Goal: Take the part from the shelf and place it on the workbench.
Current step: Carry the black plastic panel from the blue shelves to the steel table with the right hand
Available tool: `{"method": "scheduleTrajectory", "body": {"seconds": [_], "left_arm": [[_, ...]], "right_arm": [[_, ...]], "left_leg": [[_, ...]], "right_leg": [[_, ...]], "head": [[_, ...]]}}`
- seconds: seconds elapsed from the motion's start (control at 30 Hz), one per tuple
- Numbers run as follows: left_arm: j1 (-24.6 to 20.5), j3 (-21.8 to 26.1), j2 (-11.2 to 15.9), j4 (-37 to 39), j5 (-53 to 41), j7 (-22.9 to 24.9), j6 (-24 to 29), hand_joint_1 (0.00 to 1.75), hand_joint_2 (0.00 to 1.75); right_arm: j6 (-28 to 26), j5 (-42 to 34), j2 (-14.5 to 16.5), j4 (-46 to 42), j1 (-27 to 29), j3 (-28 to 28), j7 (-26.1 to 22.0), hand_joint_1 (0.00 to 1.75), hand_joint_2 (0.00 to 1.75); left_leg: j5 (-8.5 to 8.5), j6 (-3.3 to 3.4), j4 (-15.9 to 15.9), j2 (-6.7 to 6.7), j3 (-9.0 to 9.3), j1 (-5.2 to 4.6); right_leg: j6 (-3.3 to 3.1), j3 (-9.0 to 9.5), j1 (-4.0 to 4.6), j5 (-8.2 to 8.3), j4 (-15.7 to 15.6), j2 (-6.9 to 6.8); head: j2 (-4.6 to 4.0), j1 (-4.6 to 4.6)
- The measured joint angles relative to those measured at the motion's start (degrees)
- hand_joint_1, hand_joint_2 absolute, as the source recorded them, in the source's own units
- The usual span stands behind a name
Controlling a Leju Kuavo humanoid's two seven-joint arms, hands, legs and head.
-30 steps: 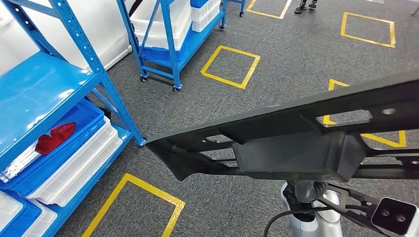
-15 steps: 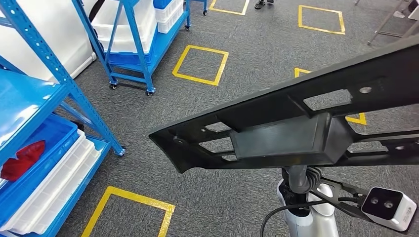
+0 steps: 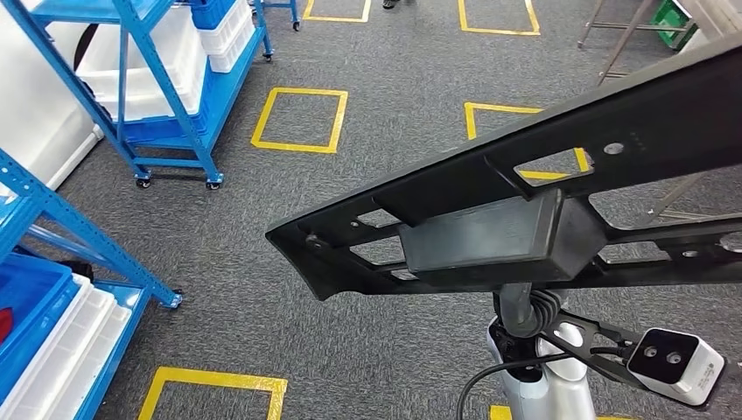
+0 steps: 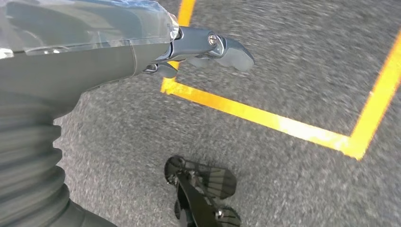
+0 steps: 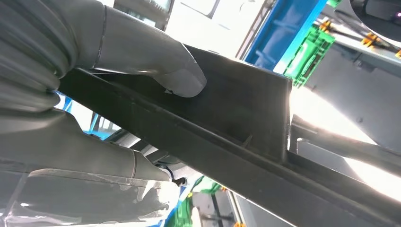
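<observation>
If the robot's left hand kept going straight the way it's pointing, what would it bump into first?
Probably the grey carpet floor, near the yellow tape line. The left hand hangs with fingers pointing down at it and nothing in between, though the distance is hard to judge.

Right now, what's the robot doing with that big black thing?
The robot is carrying a long black plastic part in its right hand, gripping it from below. Its left hand hangs over the grey carpet with yellow taped squares, holding nothing. The blue shelves with white bins are off to its left. No workbench can be made out, so the part isn't set down.
</observation>
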Motion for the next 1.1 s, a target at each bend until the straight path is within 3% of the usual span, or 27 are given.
{"method": "scheduleTrajectory", "body": {"seconds": [0.03, 0.1, 0.17, 0.23, 0.3, 0.37, 0.43, 0.47, 0.53, 0.57, 0.63, 0.67, 0.73, 0.8, 0.87, 0.93, 0.97, 1.0, 1.03, 1.1], "left_arm": [[-0.1, 0.0, 0.0, 0.0, -0.1, -0.1, 0.0, 0.0, 1.75], [-0.2, 0.0, -0.1, 0.0, -0.3, -0.3, 0.0, 0.0, 1.75], [-0.3, 0.0, -0.1, 0.0, -0.5, -0.5, 0.0, 0.0, 1.75], [-0.3, 0.0, -0.1, 0.0, -0.6, -0.6, 0.1, 0.0, 1.75], [-0.4, 0.1, -0.2, 0.0, -0.7, -0.8, 0.2, 0.0, 1.75], [-0.3, 0.1, -0.2, 0.0, -1.0, -1.1, 0.2, 0.0, 1.75], [-0.1, 0.1, -0.2, 0.0, -1.2, -1.4, 0.1, 0.0, 1.75], [-0.1, 0.1, -0.2, 0.0, -1.3, -1.5, 0.1, 0.0, 1.75], [-0.1, 0.2, -0.2, 0.0, -1.6, -1.8, 0.1, 0.0, 1.75], [-0.2, 0.3, -0.2, 0.0, -1.7, -1.9, 0.1, 0.0, 1.75], [-0.2, 0.4, -0.2, 0.0, -1.9, -2.0, 0.1, 0.0, 1.75], [-0.2, 0.4, -0.2, 0.0, -2.0, -1.9, 0.0, 0.0, 1.75], [-0.3, 0.4, -0.3, 0.0, -2.3, -1.3, 0.0, 0.0, 1.75], [-0.4, 0.5, -0.3, 0.0, -2.4, -0.9, -0.1, 0.0, 1.75], [-0.4, 0.7, -0.4, 0.0, -2.6, -0.8, -0.6, 0.0, 1.75], [-0.1, 0.9, -0.4, 0.0, -2.8, -0.9, -1.2, 0.0, 1.75], [0.0, 0.9, -0.4, 0.0, -3.0, -0.9, -1.4, 0.0, 1.75], [0.0, 0.9, -0.5, 0.0, -3.1, -1.1, -1.6, 0.0, 1.75], [0.0, 0.9, -0.5, 0.0, -3.2, -1.3, -1.8, 0.0, 1.75], [-0.1, 1.0, -0.5, 0.0, -3.3, -1.9, -2.0, 0.0, 1.75]], "right_arm": [[-0.1, 0.0, 0.0, 0.0, 0.0, 0.1, 0.0, 1.75, 1.75], [-0.4, 0.1, 0.0, 0.0, -0.1, 0.4, 0.0, 1.75, 1.75], [-0.7, 0.2, 0.0, 0.0, -0.1, 0.7, 0.0, 1.75, 1.75], [-1.0, 0.2, 0.0, 0.1, -0.1, 0.9, 0.0, 1.75, 1.75], [-1.2, 0.3, 0.0, 0.1, -0.2, 0.9, 0.0, 1.75, 1.75], [-1.7, 0.7, -0.1, 0.0, -0.3, 1.0, 0.0, 1.75, 1.75], [-2.1, 0.9, -0.1, 0.0, -0.4, 1.1, 0.0, 1.75, 1.75], [-2.2, 1.0, -0.1, 0.0, -0.4, 1.1, 0.0, 1.75, 1.75], [-2.4, 1.0, -0.3, 0.0, -0.4, 1.3, 0.0, 1.75, 1.75], [-2.5, 1.0, -0.3, 0.0, -0.4, 1.4, 0.0, 1.75, 1.75], [-2.9, 0.9, -0.4, -0.1, -0.4, 1.5, 0.0, 1.75, 1.75], [-3.1, 0.9, -0.4, -0.1, -0.4, 1.5, 0.0, 1.75, 1.75], [-3.6, 1.1, -0.5, -0.2, -0.2, 1.5, 0.0, 1.75, 1.75], [-4.6, 1.7, -0.7, -0.4, 0.0, 1.6, 0.0, 1.75, 1.75], [-6.0, 2.3, -1.0, -0.5, 0.2, 2.0, 0.0, 1.75, 1.75], [-7.3, 2.9, -1.5, -0.7, 0.6, 2.3, 0.0, 1.75, 1.75], [-7.8, 3.0, -1.8, -0.9, 0.9, 2.4, 0.0, 1.75, 1.75], [-8.2, 3.1, -2.1, -1.1, 1.1, 2.5, 0.0, 1.75, 1.75], [-8.5, 3.2, -2.4, -1.4, 1.1, 2.6, 0.0, 1.75, 1.75], [-9.1, 3.5, -2.9, -1.9, 1.1, 3.0, 0.0, 1.75, 1.75]], "left_leg": [[2.3, -0.09, -3.8, -0.41, 1.58, 0.2], [4.72, -0.05, -10.3, -2.64, 4.47, 0.59], [4.71, 0.47, -12.4, -3.95, 5.35, 0.53], [5.0, 1.31, -12.7, -2.9, 5.42, 0.32], [5.25, 2.13, -13.0, -1.71, 5.6, 0.27], [5.23, 2.64, -13.1, -0.5, 5.68, 0.09], [5.08, 2.83, -13.1, 0.84, 5.71, -0.08], [4.98, 2.87, -13.1, 1.55, 5.77, -0.13], [4.74, 2.75, -13.1, 2.83, 6.06, -0.2], [4.58, 2.61, -13.1, 3.37, 6.28, -0.25], [4.21, 2.09, -13.1, 4.35, 6.63, -0.46], [4.05, 1.8, -13.2, 4.87, 6.78, -0.54], [3.72, 1.24, -13.3, 5.89, 7.2, -0.56], [2.43, 0.79, -11.8, 4.42, 6.94, -0.42], [-0.81, 0.52, -5.7, 1.46, 4.18, -0.28], [-3.38, 0.35, 1.4, 0.3, 0.4, -0.28], [-3.17, 0.31, 2.7, 0.18, -0.53, -0.28], [-1.83, 0.31, 1.8, 0.1, -0.42, -0.26], [0.43, 0.34, -1.3, -0.26, 0.71, -0.21], [4.14, 0.51, -8.9, -2.61, 3.77, 0.04]], "right_leg": [[0.21, -0.01, -0.08, -0.16, 0.3, 0.79], [0.86, -0.43, -0.19, -0.56, 1.2, 2.19], [1.63, -1.09, -0.37, -0.59, 1.7, 3.34], [2.35, -1.44, -0.63, -0.47, 1.8, 3.75], [2.86, -2.46, -0.57, -1.79, 3.9, 1.31], [3.18, -5.57, -0.49, -4.94, 10.2, -1.73], [3.35, -8.84, -0.56, -6.96, 16.4, -2.47], [3.33, -9.25, -0.57, -6.55, 17.0, -2.56], [2.98, -6.74, -0.45, -3.28, 11.9, -3.34], [2.65, -4.64, -0.17, -1.78, 7.9, -4.72], [1.9, -1.85, 0.59, -0.39, 2.4, -6.82], [1.61, -1.52, 0.91, -0.52, 1.6, -7.13], [1.05, -1.37, 0.88, -0.35, 1.1, -5.68], [0.41, -0.81, 0.48, 0.01, 0.4, -4.4], [-0.04, -0.45, 0.27, 0.16, 0.0, -3.18], [-0.18, -0.43, 0.29, 0.12, 0.0, -1.71], [-0.18, -0.39, 0.3, 0.09, 0.1, -0.91], [-0.11, -0.34, 0.28, 0.05, 0.2, -0.1], [0.02, -0.27, 0.24, -0.04, 0.4, 0.7], [0.46, -0.44, 0.14, -0.36, 1.0, 2.15]], "head": [[0.0, 0.0], [0.0, 0.0], [0.0, 0.0], [0.0, 0.0], [0.0, 0.01], [0.0, 0.01], [0.0, 0.0], [0.0, 0.0], [0.0, 0.0], [0.0, 0.0], [0.0, 0.0], [0.0, 0.0], [0.0, 0.0], [0.0, -0.01], [0.0, -0.01], [0.0, 0.0], [0.0, 0.0], [0.0, 0.0], [0.0, 0.0], [0.0, 0.0]]}}
